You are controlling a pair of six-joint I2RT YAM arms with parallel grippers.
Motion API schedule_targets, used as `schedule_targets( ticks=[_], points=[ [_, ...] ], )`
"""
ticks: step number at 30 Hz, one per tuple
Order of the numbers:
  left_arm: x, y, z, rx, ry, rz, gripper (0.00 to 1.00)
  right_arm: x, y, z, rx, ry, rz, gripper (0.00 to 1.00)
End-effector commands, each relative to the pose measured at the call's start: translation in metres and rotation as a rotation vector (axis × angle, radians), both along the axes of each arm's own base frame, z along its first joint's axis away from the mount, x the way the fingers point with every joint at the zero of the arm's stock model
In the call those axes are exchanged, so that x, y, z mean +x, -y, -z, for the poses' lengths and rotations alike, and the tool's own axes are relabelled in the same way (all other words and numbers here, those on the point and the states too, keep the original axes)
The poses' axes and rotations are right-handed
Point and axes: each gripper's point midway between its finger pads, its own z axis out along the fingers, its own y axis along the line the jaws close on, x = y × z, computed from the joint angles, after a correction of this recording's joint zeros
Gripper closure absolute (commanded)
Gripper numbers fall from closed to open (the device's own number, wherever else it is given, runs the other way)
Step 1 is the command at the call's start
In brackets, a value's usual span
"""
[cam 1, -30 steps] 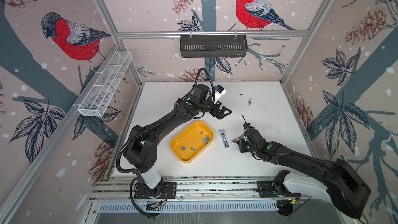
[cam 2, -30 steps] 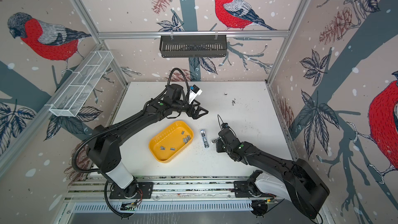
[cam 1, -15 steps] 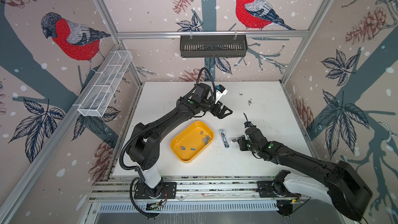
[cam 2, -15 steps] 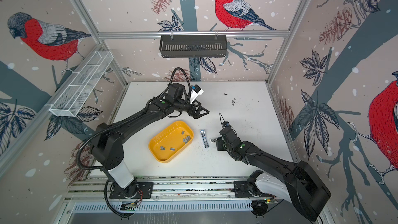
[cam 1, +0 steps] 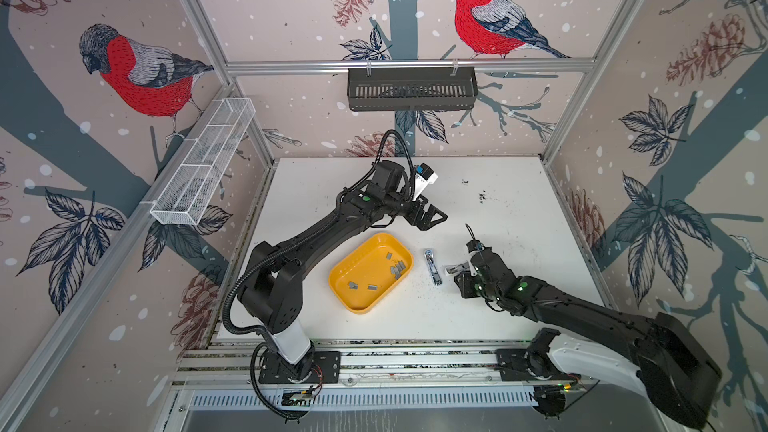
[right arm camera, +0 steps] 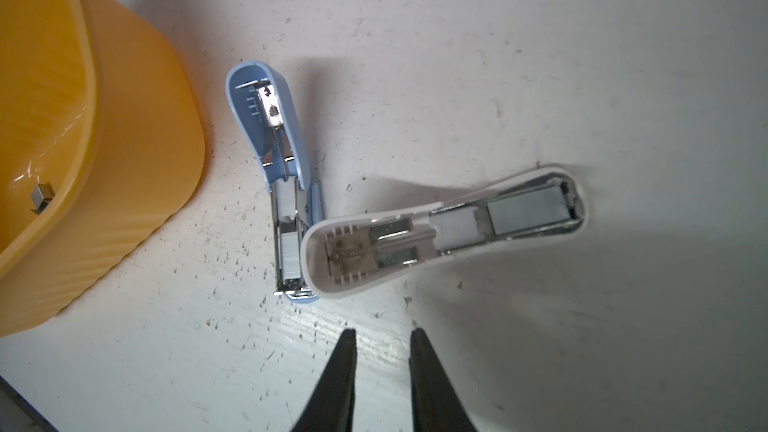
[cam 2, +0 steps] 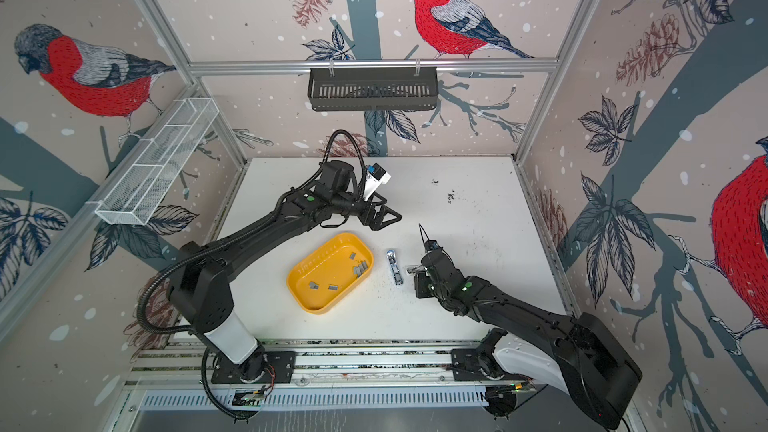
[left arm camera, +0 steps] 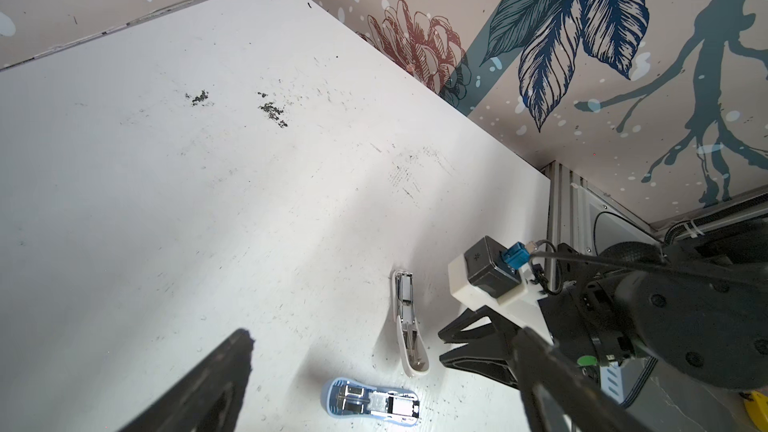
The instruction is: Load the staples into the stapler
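Right pincer [right arm camera: 382,332] is hovering empty, tips narrowly apart, barely shifting since a second ago. Grey staples [right arm camera: 525,209] are sitting in the open white stapler [right arm camera: 449,226], so lid-closing is probably coming next.

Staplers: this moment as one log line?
blue stapler open; white stapler open; staples in yellow tray; left tool open; right tool empty

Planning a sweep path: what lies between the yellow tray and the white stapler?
The opened blue stapler lies there, between the yellow tray and the white stapler; the right wrist view shows it clearly.
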Motion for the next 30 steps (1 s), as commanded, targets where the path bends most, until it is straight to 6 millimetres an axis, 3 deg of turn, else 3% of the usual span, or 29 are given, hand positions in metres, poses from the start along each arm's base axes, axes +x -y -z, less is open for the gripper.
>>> schedule_targets(
  ticks=[1,9,22,30],
  points=[
    [0.0,0.001,-0.007,-0.013,0.034,0.012,0.02,0.007,-0.014,-0.01,0.051,0.018,-0.007,0.75],
    [-0.001,0.001,-0.006,-0.016,0.031,0.015,0.02,0.018,-0.024,-0.015,0.06,0.036,-0.01,0.75],
    [-0.003,0.002,-0.008,-0.022,0.036,0.022,0.02,0.024,-0.025,-0.014,0.064,0.046,0.0,0.76],
    [0.0,0.005,0.005,0.021,-0.002,0.01,0.02,0.032,-0.014,-0.021,0.07,0.069,0.05,0.75]
  ],
)
